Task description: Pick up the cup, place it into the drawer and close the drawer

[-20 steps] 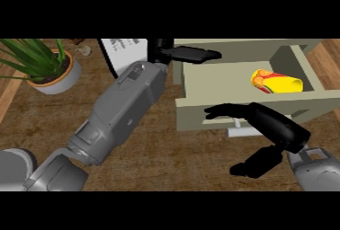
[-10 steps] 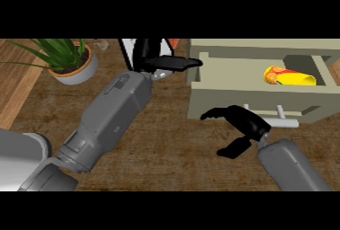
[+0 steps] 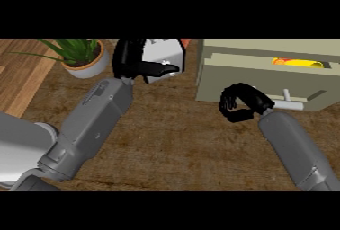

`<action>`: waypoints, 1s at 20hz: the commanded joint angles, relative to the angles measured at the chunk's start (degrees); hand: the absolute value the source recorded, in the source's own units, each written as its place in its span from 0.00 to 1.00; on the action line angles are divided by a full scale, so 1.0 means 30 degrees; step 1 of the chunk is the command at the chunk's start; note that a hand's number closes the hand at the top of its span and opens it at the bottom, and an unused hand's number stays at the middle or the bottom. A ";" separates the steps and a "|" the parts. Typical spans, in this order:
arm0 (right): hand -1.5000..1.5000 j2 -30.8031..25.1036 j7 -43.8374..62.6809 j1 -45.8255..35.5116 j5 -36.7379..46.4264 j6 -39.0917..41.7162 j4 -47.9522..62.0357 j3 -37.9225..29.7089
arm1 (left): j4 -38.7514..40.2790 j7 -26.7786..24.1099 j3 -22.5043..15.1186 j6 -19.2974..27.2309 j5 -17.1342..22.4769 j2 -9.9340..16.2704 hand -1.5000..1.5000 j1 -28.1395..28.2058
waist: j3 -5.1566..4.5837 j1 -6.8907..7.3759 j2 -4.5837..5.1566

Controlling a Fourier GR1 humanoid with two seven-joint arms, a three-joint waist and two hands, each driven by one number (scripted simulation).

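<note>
The yellow and red cup [image 3: 300,63] lies inside the beige drawer [image 3: 219,85], and only a thin strip of it shows through the narrow opening at the top. My right hand [image 3: 240,103] has its fingers curled against the drawer front, just left of the pale handle [image 3: 291,104], and it holds nothing. At the upper middle, my left hand [image 3: 136,63] is raised with straight fingers and its thumb pointing right, in front of a white box [image 3: 166,54].
A potted green plant [image 3: 83,56] stands at the upper left, close to the left arm. The brown counter top [image 3: 179,143] spreads between the two forearms. A lighter wooden strip [image 3: 20,76] runs along the left edge.
The drawer's opening has narrowed from a wide gap to a slit over the cup. My right hand has moved up against the drawer front. The left hand stays raised.
</note>
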 commanded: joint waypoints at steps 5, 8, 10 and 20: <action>1.00 -0.1470 -0.2046 -0.4168 -0.1180 -0.1491 0.4520 -0.3387 | -0.1602 0.0673 -0.0089 -0.0910 0.0257 0.0749 0.00 0.1433 | 0.0044 0.0820 0.0309; 1.00 -0.1643 -0.1048 -0.4944 -0.1373 -0.1843 0.5088 -0.3892 | -0.2028 0.0455 -0.0431 -0.1365 0.0016 0.1004 0.00 0.2091 | 0.0038 0.1423 0.0378; 1.00 -0.1812 -0.0849 -0.5493 -0.1749 -0.1476 0.5196 -0.4240 | -0.2115 0.0767 -0.0171 -0.1326 0.0204 0.1235 0.00 0.1790 | 0.0029 0.1320 0.0444; 1.00 -0.3242 -0.0760 -0.5919 -0.2917 0.0216 0.4114 -0.4950 | -0.2563 0.0959 -0.0486 -0.2358 0.0292 0.1377 0.00 0.2698 | -0.0022 0.1994 0.0638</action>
